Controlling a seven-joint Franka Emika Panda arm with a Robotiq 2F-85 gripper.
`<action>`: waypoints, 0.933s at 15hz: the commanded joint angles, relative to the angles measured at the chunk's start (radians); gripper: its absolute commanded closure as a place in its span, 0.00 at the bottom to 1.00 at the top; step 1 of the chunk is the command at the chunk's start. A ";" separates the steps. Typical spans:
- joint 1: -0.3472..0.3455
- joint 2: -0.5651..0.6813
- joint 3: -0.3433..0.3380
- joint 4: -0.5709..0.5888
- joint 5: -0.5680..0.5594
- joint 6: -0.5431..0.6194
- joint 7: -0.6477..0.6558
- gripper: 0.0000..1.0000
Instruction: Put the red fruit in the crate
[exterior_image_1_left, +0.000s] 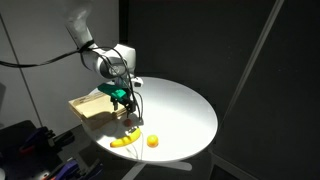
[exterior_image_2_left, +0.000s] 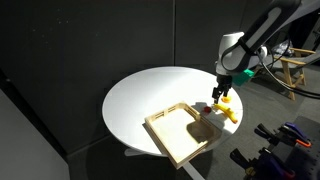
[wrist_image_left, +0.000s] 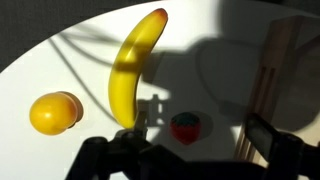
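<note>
Red fruit: tiny, round, dark red with a bit of green on top. It sits on the white desk outside the crate, just beside its wall and not touching it. Crate: shallow square tray of light-tan wood with low raised walls, lying flat near the desk edge in both exterior views.

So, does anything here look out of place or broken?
Mostly no. The crate sits askew at the rim of the table, and one corner seems to overhang it. Nothing looks spilled or damaged.
</note>
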 joint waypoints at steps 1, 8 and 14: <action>-0.013 0.032 0.010 0.030 -0.008 0.032 -0.054 0.00; -0.032 0.086 0.025 0.058 -0.003 0.094 -0.117 0.00; -0.040 0.151 0.037 0.101 -0.007 0.121 -0.138 0.00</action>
